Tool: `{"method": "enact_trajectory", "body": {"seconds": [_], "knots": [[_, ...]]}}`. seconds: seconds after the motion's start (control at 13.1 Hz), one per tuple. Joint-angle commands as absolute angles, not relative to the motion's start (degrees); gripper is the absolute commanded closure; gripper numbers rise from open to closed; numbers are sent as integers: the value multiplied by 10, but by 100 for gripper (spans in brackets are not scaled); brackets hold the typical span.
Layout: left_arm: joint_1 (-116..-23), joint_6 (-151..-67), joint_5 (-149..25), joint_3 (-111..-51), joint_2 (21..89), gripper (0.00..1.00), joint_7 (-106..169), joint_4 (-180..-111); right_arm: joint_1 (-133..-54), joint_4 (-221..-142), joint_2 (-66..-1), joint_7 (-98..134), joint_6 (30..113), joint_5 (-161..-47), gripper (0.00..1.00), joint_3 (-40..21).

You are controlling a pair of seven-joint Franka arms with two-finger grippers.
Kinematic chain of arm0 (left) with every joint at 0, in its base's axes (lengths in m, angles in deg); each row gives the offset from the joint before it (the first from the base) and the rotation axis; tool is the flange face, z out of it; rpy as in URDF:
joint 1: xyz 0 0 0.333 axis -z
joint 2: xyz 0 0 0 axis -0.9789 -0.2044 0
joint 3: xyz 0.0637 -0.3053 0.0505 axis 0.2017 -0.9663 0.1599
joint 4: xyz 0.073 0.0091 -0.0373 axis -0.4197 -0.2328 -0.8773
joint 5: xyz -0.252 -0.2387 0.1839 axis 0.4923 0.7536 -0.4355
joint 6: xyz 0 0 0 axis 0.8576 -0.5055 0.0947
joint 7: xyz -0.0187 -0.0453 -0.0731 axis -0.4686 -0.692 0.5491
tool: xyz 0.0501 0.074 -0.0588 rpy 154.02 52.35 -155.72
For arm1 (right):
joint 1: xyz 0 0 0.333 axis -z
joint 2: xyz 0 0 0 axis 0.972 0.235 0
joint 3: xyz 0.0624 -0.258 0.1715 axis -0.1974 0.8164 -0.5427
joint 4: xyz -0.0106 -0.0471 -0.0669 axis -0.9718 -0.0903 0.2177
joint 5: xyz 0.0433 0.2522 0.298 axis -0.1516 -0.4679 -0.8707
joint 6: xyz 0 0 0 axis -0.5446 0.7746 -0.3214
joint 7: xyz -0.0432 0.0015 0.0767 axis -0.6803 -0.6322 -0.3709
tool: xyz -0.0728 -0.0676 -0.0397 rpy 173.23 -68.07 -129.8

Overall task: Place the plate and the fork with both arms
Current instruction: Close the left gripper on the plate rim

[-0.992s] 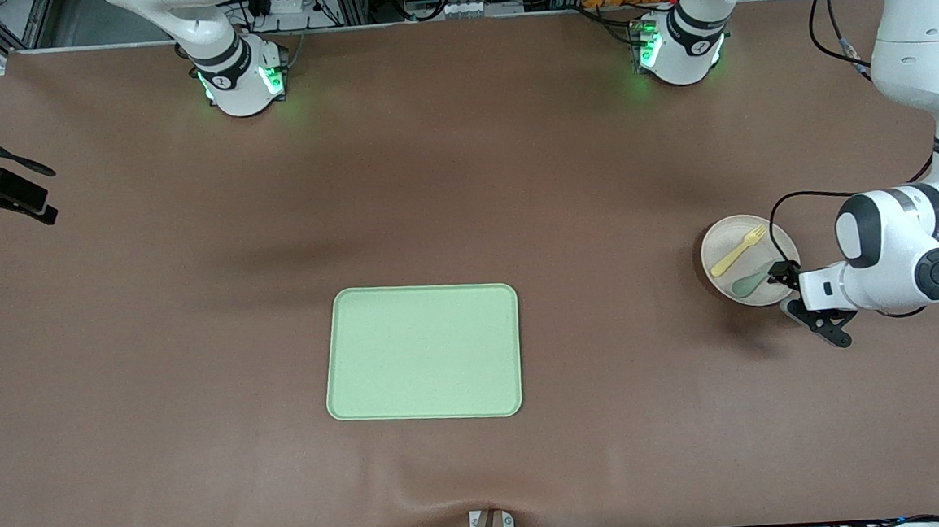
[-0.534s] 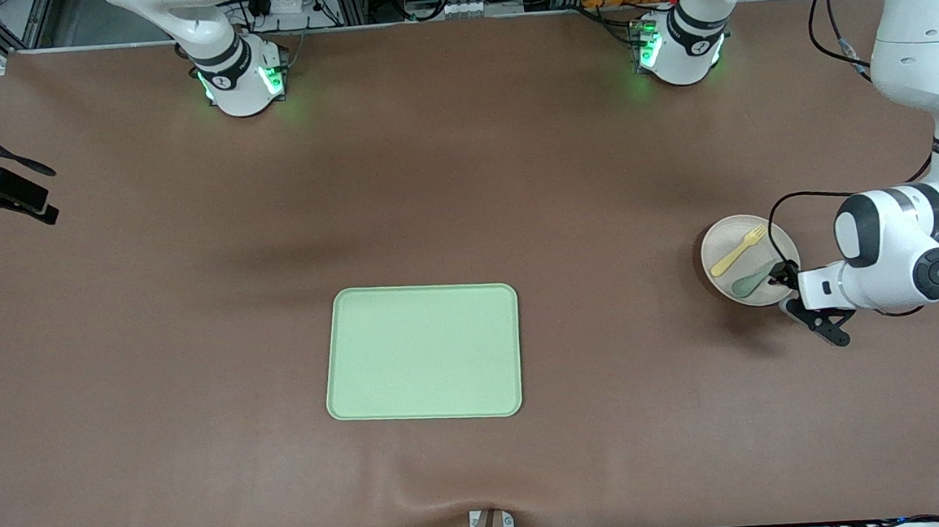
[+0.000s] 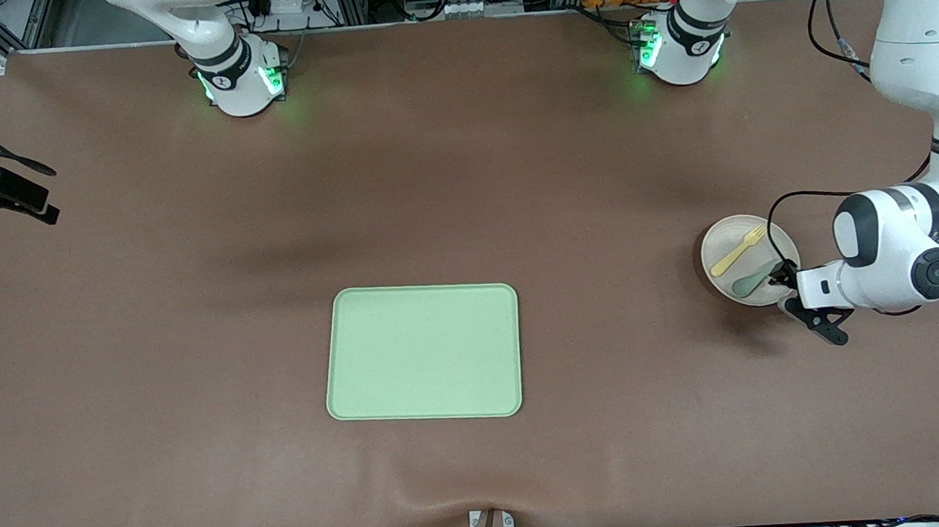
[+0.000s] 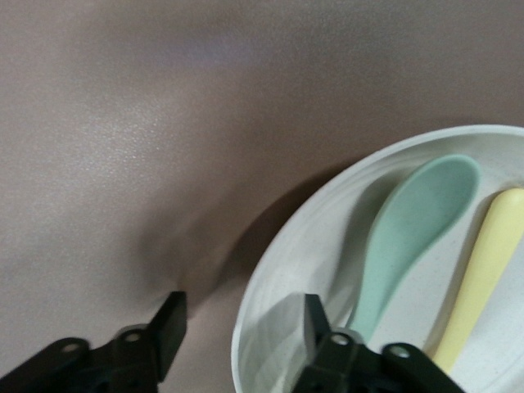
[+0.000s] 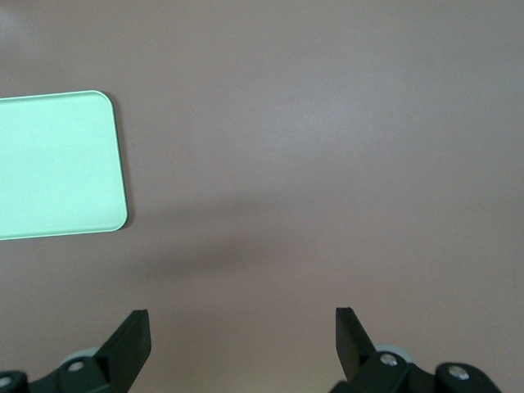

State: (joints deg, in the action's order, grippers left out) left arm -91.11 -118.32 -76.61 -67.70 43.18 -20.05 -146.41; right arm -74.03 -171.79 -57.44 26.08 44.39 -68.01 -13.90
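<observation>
Two glossy white robot arms with black joint bands show here; the right arm's rounded white base (image 3: pixel 236 80) glows green at its sides, and the left arm's matching white base (image 3: pixel 680 48) glows green too, each ringed by a black collar with a small white mark. The left arm's bulbous white wrist housing (image 3: pixel 893 258) carries a round black end cap with a dark disc at its centre, and a thin black cable (image 3: pixel 792 199) loops from it. Its matte black left gripper (image 4: pixel 237 327) has flat, blunt fingers (image 4: pixel 170 323) fixed with pale screws. The matte black right gripper (image 5: pixel 243 340) shows wedge-shaped fingers (image 5: pixel 131 340), also with pale screws.
</observation>
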Motion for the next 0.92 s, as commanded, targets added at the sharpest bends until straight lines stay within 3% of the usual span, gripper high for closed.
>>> {"method": "enact_trajectory", "body": {"seconds": [0.0,0.84], "knots": [[-916,-1177,-781,-679,458,100,-201,-1489,-732,-1708,-570,264,436,-688,0,-144],[-956,-1144,-766,-682,493,100,-132,-1486,-732,-1708,-570,264,436,-689,0,-143]]}}
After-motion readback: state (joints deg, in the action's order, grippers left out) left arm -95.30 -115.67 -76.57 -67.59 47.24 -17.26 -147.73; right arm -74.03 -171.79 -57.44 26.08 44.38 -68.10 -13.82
